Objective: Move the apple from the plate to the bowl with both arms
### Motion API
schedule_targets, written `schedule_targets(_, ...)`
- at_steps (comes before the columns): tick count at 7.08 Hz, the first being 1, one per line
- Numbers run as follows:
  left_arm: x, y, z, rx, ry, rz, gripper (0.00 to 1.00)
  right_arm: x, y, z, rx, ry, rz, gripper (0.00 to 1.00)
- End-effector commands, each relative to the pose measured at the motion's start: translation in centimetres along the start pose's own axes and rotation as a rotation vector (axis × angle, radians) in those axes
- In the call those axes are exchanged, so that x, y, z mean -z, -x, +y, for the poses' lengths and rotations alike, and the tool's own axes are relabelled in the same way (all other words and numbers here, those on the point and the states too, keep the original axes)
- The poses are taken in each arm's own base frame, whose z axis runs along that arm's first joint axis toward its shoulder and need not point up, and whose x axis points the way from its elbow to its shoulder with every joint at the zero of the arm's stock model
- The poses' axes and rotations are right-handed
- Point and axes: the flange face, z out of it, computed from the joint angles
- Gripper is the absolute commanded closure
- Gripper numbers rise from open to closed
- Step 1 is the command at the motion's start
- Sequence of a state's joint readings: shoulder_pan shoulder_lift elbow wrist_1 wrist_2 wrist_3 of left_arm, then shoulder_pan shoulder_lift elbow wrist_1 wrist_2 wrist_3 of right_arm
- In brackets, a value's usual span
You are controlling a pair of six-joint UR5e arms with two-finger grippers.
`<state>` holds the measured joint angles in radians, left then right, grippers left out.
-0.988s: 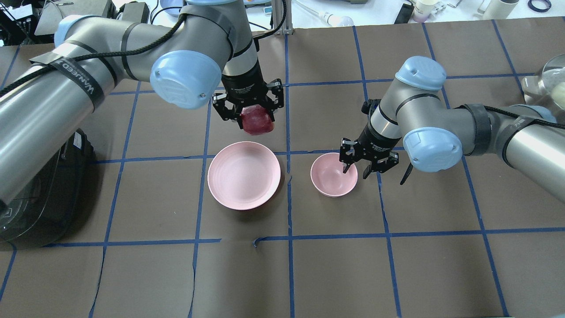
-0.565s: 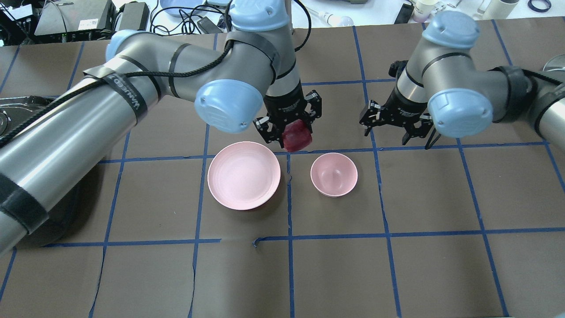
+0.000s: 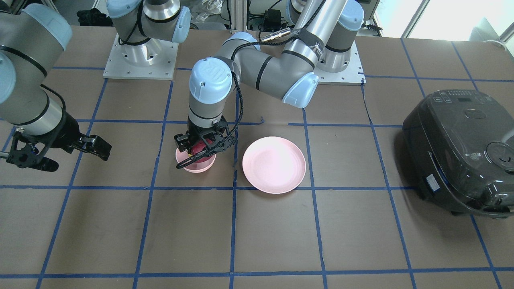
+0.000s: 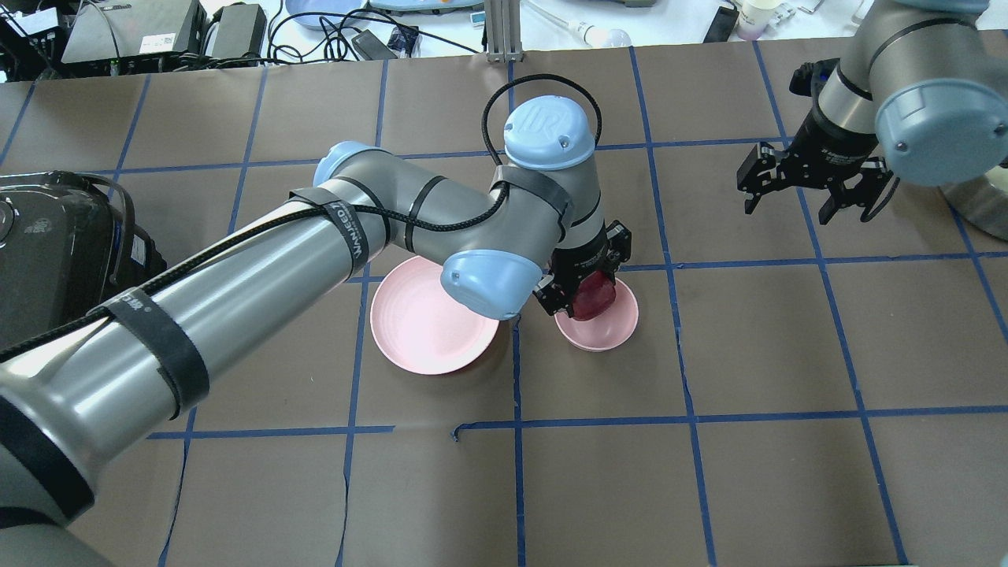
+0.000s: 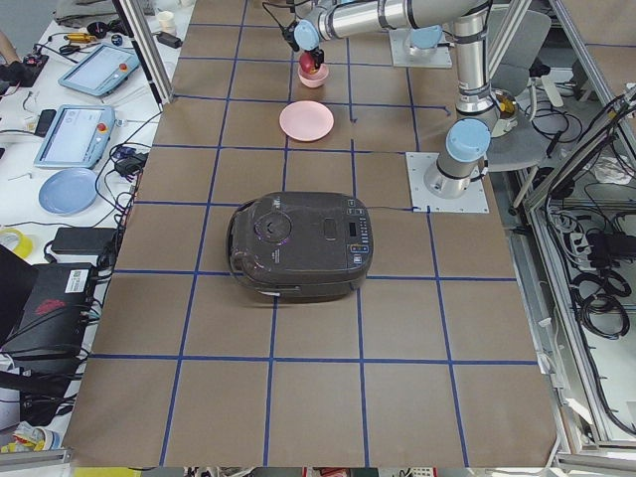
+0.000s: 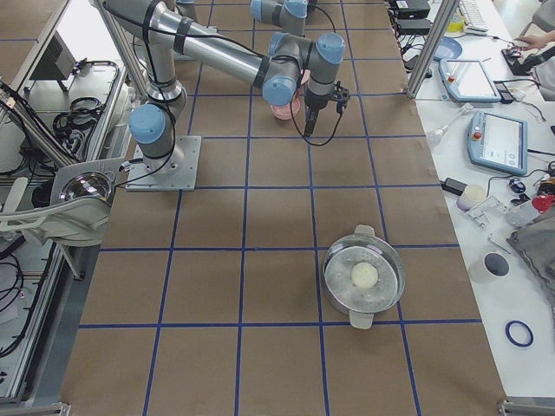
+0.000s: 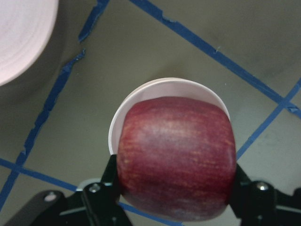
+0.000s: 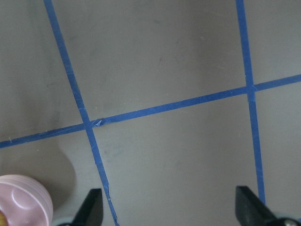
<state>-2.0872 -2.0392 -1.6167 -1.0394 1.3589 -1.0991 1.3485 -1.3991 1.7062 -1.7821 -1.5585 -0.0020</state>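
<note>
My left gripper (image 4: 589, 293) is shut on the dark red apple (image 4: 596, 298) and holds it at the mouth of the small salmon-pink bowl (image 4: 608, 335). I cannot tell whether the apple touches the bowl. In the left wrist view the apple (image 7: 176, 157) fills the jaws and hides most of the bowl (image 7: 164, 87). The wide pale pink plate (image 4: 425, 331) lies empty just left of the bowl. My right gripper (image 4: 811, 197) is open and empty, far to the back right of the bowl. In the front view the apple (image 3: 196, 147) sits over the bowl (image 3: 196, 166), beside the plate (image 3: 274, 164).
A black rice cooker (image 4: 47, 236) stands at the table's left edge. A metal pot (image 6: 364, 277) with a pale round thing inside stands at the right end. Blue tape lines cross the brown table cover. The left arm reaches over part of the plate.
My left arm has carried the apple right and down, from behind the plate to the bowl's mouth. My right gripper has pulled away from the bowl to the back right, still open.
</note>
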Motion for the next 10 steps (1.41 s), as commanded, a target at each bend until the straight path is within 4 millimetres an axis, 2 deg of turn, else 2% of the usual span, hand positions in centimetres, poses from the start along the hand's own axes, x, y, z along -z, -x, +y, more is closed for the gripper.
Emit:
schedule_targets(1,-1.8,-0.1,-0.2,0.001,0.000,-0.021,0.18,2.9,0.0,0.1,-0.011,0.039,-0.012,0.00)
schedule_targets(2,-2.3,-0.1,-0.3,-0.002,0.005,-0.027,0.00,3.0,0.0,0.1,-0.004,0.036,0.008,0.00)
schedule_targets(3,-2.1,-0.2,-0.4,-0.009,0.007,-0.023,0.00,3.9,0.2,0.6,0.004,0.018,0.041,0.00)
schedule_targets(5,2.6,-0.7,-0.7,-0.060,-0.031,0.038,0.00,7.1,0.4,2.3,0.007,-0.057,0.021,0.00)
schedule_targets(6,6.2,-0.5,-2.4,-0.069,-0.050,0.072,0.00,8.5,0.5,3.1,0.007,-0.085,0.019,0.00)
schedule_targets(7,10.9,0.4,-2.2,-0.064,-0.027,0.032,0.00,10.0,1.1,4.5,0.021,-0.112,0.012,0.00)
schedule_targets(8,16.8,1.5,-1.8,-0.115,-0.007,0.001,0.00,10.9,2.8,5.3,0.055,-0.130,0.013,0.00)
schedule_targets(9,21.0,3.4,-0.6,-0.252,0.017,-0.033,0.00,12.3,6.8,6.6,0.131,-0.162,0.019,0.00)
schedule_targets(10,24.2,5.6,0.6,-0.343,0.017,-0.041,0.00,12.3,9.9,7.9,0.194,-0.171,0.021,0.00)
